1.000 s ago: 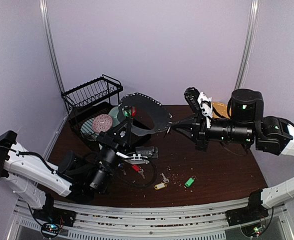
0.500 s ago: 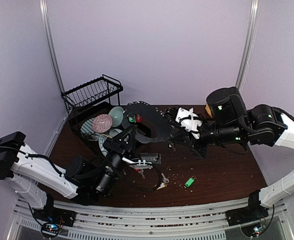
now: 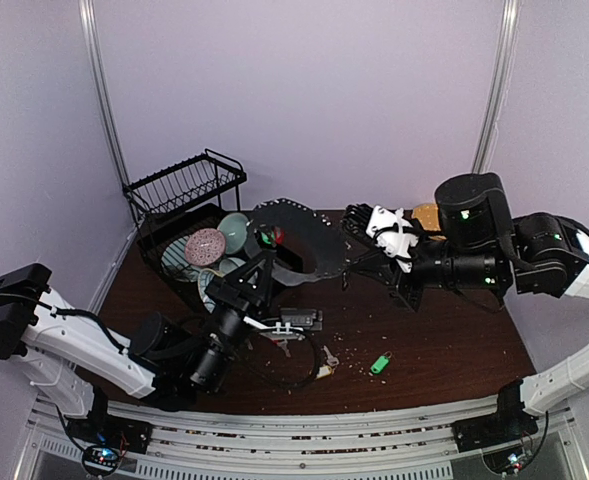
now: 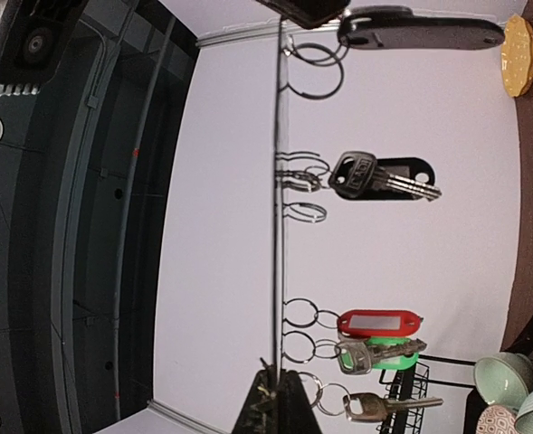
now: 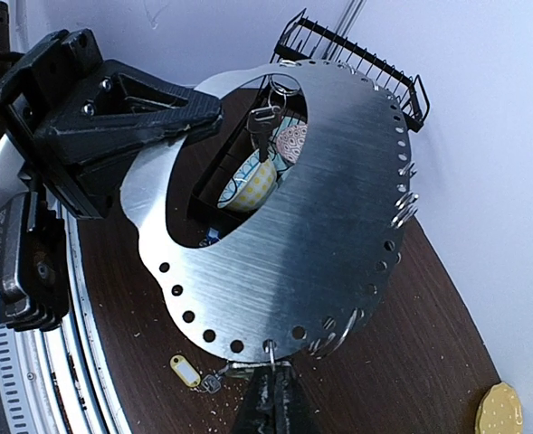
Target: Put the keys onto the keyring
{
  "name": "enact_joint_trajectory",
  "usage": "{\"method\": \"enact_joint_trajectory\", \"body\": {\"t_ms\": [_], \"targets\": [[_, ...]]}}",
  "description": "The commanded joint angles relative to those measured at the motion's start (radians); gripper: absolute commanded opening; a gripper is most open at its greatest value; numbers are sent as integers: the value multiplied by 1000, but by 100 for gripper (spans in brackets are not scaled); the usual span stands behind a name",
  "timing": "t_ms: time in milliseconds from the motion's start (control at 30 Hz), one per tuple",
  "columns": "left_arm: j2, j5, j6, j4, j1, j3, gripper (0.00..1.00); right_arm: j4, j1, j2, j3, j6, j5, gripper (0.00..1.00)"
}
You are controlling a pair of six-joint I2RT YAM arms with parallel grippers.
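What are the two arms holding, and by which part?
Left fingers hold the metal keyring by its rim, right fingers a key's small ring at its edge.

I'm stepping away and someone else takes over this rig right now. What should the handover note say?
Left gripper: shut on the rim of the keyring.
Right gripper: shut on the small ring of a key at the keyring's edge. The left one holds the keyring up off the table.
Done: a black-tagged key, a red tag, a green-tagged key and a few more hang from the ring.
Left: a loose green-tagged key and a yellow-tagged key lie on the table. More may lie under the left arm, but that is unclear.
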Motion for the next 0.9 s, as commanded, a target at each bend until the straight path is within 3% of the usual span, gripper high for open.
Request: {"method": "enact_joint_trajectory", "body": {"t_ms": [0, 567, 767, 867], "targets": [[-16, 78, 256, 73, -17, 4, 0, 76, -4, 6, -1, 29, 63, 0], [-6, 84, 247, 62, -17, 5, 0, -61, -3, 150, 113, -31, 58, 0], [-12, 36, 207, 54, -17, 13, 0, -58, 0, 118, 81, -76, -85, 0], [-22, 10, 182, 61, -17, 17, 0, 44, -17, 48, -2, -60, -149, 6]]}}
